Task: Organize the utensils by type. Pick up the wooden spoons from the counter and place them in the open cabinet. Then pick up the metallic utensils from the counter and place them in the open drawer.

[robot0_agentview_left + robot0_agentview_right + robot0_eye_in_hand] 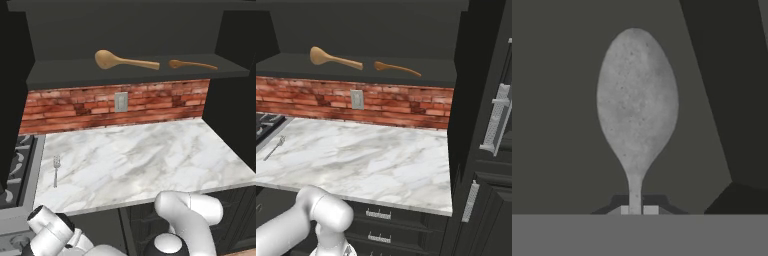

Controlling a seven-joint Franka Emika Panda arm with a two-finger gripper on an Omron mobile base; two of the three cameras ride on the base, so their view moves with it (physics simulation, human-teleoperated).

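- Dark grey open cabinet [60, 75] runs wide along the wall above the brick; you can see both wooden spoons lying on its shelf floor, so judge the first half of the job as done.
- White marble counter [150, 155] spreads below it, and the only utensil left on it is the fork, at the far-left edge beside the stove.
- Light-tan larger wooden spoon [125, 61] lies left of centre on the shelf, bowl to the left; the smaller orange-brown spoon [192, 64] lies just right of it, apart from it.
- Silver-grey metal spoon [637, 100] is what you are carrying: in the hand view its bowl stands up above the pincer [636, 209], whose tips are clenched tight on the thin handle.
- You are, by my reading, on the metal-utensil step, with the spoon hanging over a flat dark grey surface; I cannot tell whether that is the inside of the open drawer.
- Your next move calls for confirming that the drawer lies under the spoon, lowering it so it lands inside the box, then releasing.
- Small fork [56, 167] comes after: you will need a long reach to the left, and a careful pinch on something so thin and flat.
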